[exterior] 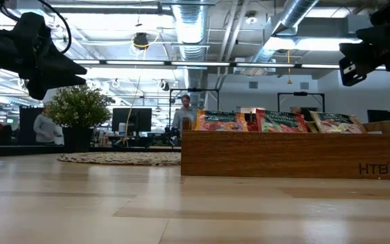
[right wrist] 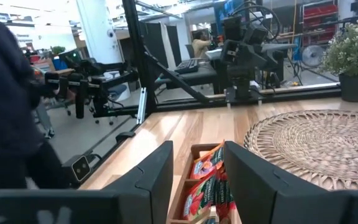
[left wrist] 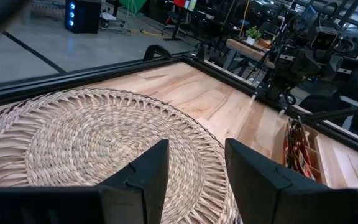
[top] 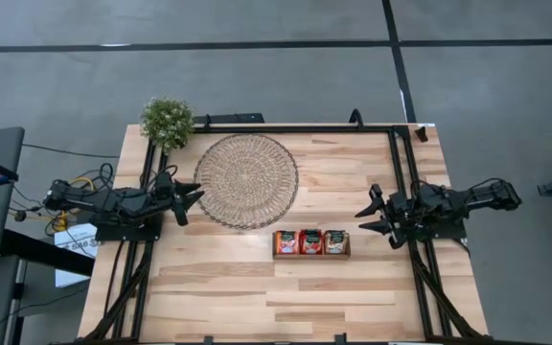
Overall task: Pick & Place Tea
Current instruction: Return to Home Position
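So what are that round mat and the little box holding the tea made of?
The round mat looks woven from pale straw-like fibre, with braided strands showing. The box seems brown wood, smooth and matte, with faint grain and stamped letters.

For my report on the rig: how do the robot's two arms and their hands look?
The left arm and right arm are black and jointed. The left hand and right hand each have two dark, flat, angular fingers. Some yellow cables lie by the left arm's base.
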Controlling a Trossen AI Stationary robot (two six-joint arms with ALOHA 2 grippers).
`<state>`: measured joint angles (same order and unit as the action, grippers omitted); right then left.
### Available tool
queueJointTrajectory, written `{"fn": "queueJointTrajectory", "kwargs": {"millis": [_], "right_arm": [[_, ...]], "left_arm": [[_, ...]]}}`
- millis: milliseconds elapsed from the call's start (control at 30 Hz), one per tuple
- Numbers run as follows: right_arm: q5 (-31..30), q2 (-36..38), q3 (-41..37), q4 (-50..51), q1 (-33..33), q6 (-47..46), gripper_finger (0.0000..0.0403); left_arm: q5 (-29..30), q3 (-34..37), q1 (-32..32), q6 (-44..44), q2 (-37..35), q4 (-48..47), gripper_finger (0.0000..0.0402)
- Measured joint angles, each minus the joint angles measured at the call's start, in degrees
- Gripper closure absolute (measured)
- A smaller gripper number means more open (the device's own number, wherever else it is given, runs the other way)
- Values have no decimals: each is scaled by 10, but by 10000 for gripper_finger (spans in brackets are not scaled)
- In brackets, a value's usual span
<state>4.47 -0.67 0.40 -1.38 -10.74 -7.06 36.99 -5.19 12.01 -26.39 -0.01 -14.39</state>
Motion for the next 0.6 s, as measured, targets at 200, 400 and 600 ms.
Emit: {"fn": "queueJointTrajectory", "kwargs": {"millis": [200,400,600], "right_arm": [[0,0,0,0,0,0,267],[0,0,0,0,0,0,267],[0,0,0,0,0,0,264]], "left_arm": [[-1,0,0,0,0,0,253],[0,0,0,0,0,0,253],[0,0,0,0,0,0,253]]}}
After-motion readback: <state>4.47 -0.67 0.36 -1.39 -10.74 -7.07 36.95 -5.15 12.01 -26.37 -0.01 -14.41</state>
